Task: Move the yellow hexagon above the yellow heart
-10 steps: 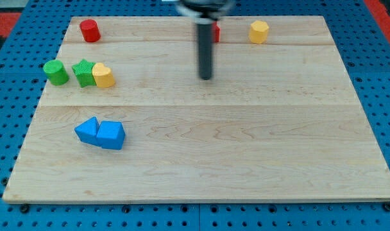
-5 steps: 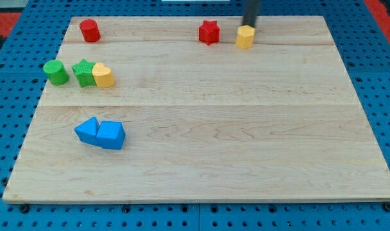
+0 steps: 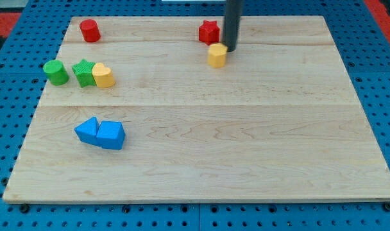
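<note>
Tip (image 3: 231, 49) touching yellow hexagon (image 3: 216, 56) at its upper right.

hexagon (image 3: 217, 55) yellow | heart (image 3: 104, 76) yellow | star (image 3: 209, 31) red | cylinder (image 3: 89, 30) red | star (image 3: 83, 72) green | rod dark | board (image 3: 246, 141) pale wood grain

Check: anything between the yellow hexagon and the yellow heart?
No. In the camera view, only bare board separates the yellow hexagon from the yellow heart. My tip touches the hexagon's upper right.
</note>
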Motion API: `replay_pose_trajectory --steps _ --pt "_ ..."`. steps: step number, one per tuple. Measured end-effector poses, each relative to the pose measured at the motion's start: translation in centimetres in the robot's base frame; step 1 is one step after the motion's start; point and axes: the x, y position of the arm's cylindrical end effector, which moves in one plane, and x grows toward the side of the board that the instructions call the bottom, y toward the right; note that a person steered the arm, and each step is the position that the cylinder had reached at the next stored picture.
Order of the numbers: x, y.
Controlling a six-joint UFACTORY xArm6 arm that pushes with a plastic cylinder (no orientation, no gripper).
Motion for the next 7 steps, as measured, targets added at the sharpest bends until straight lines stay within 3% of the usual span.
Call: replay_pose_trajectory --steps 1,5,7 --pt "0.4 -4.4" --pt "0.4 -3.8" --pt "1.8 1.4"
